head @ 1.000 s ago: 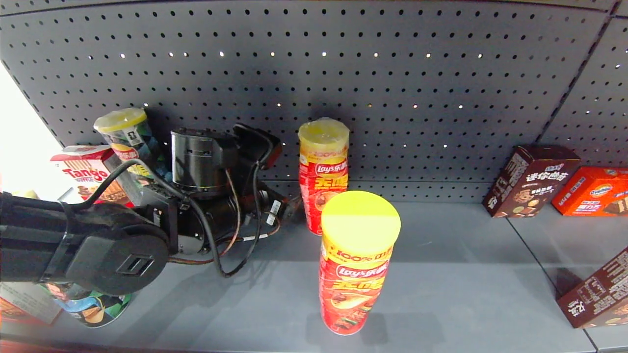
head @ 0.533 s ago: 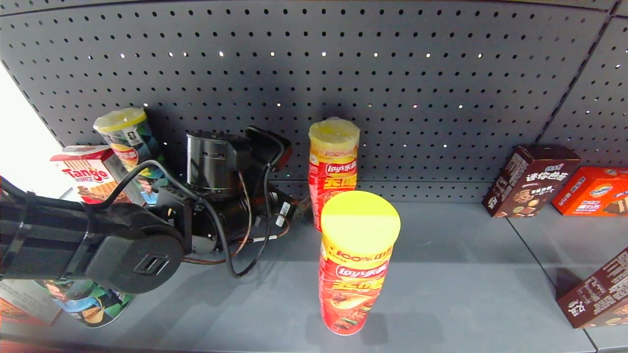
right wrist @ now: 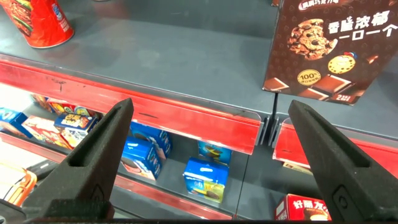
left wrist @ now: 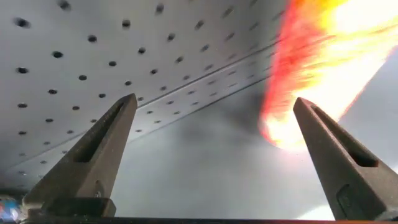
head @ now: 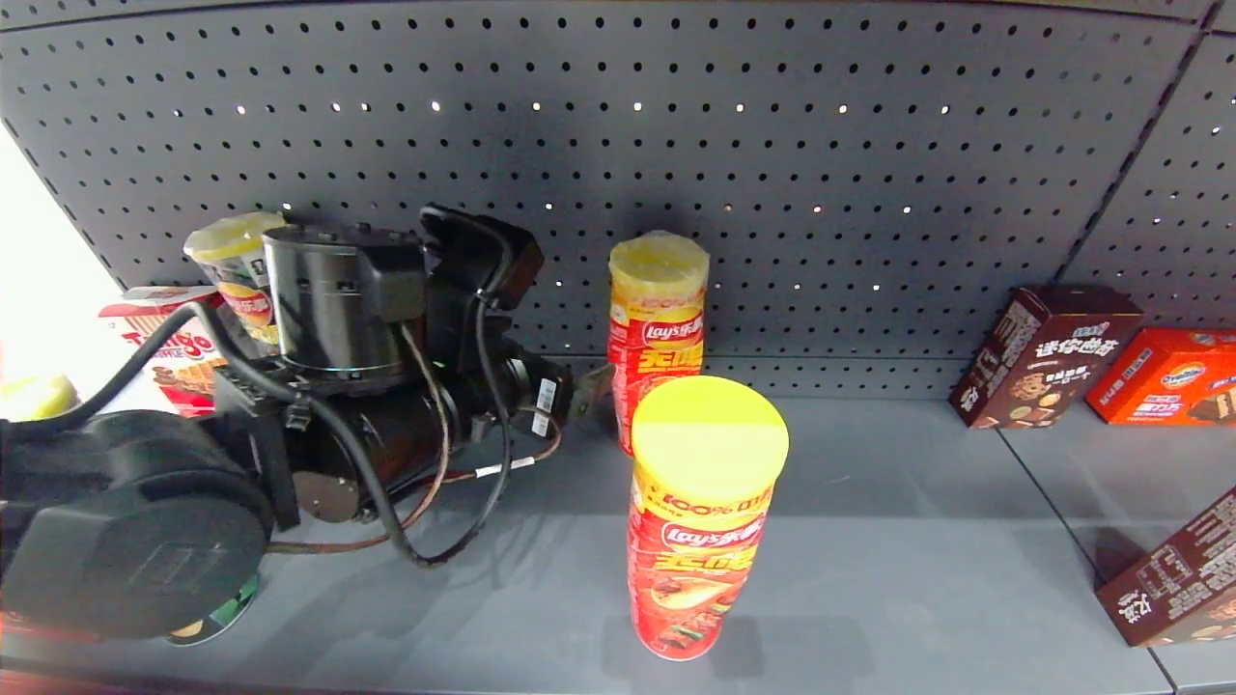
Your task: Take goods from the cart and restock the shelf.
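Change over the last second: I see my left arm (head: pixel 328 290) drawn back toward the left of the frame and risen nearer the camera. The rear red can (head: pixel 657 309) sits slightly further right, and the left gripper (left wrist: pixel 214 99) is spread beside it.

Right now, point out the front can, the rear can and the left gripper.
front can (head: pixel 697 565), head view, red side wall
rear can (head: pixel 655 333), head view, red label
left gripper (left wrist: pixel 213 102), left wrist view, between fingertips

Logo lettering bands the rear can (head: pixel 655 328), just beside the left jaws, and the front can (head: pixel 700 541); white characters mark the brown box (right wrist: pixel 326 46) beyond the right jaws.
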### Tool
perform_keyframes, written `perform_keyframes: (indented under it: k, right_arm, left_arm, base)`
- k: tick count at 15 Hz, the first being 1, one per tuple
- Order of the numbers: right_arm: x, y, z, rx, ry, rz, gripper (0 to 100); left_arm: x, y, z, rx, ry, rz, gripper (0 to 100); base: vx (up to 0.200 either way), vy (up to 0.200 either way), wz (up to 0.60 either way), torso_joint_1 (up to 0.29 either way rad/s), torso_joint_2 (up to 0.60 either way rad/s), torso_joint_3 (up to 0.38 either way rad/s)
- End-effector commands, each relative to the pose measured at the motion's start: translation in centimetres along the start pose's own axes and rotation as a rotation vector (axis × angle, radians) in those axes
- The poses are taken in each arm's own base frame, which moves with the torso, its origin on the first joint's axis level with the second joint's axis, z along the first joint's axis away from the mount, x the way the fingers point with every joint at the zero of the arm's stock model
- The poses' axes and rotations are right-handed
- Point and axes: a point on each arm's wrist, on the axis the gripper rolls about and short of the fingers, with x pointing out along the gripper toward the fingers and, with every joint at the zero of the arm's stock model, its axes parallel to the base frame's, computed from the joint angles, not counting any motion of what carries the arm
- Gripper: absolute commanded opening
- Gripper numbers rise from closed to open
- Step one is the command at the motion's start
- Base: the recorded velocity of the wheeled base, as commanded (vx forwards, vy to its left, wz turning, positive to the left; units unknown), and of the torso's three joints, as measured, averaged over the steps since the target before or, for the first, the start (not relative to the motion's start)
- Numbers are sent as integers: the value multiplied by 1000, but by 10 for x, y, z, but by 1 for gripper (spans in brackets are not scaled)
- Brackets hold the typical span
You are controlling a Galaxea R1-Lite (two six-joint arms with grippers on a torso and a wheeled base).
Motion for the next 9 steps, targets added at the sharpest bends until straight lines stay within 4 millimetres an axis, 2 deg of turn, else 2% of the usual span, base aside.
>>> perform_keyframes:
  k: [1, 4, 9]
  right_arm:
    - [0, 0, 0, -1, 2, 0, 100]
    - [0, 0, 0, -1, 2, 0, 100]
    - [0, 0, 0, -1, 2, 0, 100]
  left_arm:
    - [-28, -6, 14, -31, -67, -37, 100]
    - [-77, -5, 4, -53, -144, -75, 100]
    - [-167, 14, -42, -53, -183, -105, 100]
  base:
    - [0, 0, 0, 0, 0, 0]
    - [0, 0, 0, 0, 0, 0]
    - [0, 0, 0, 0, 0, 0]
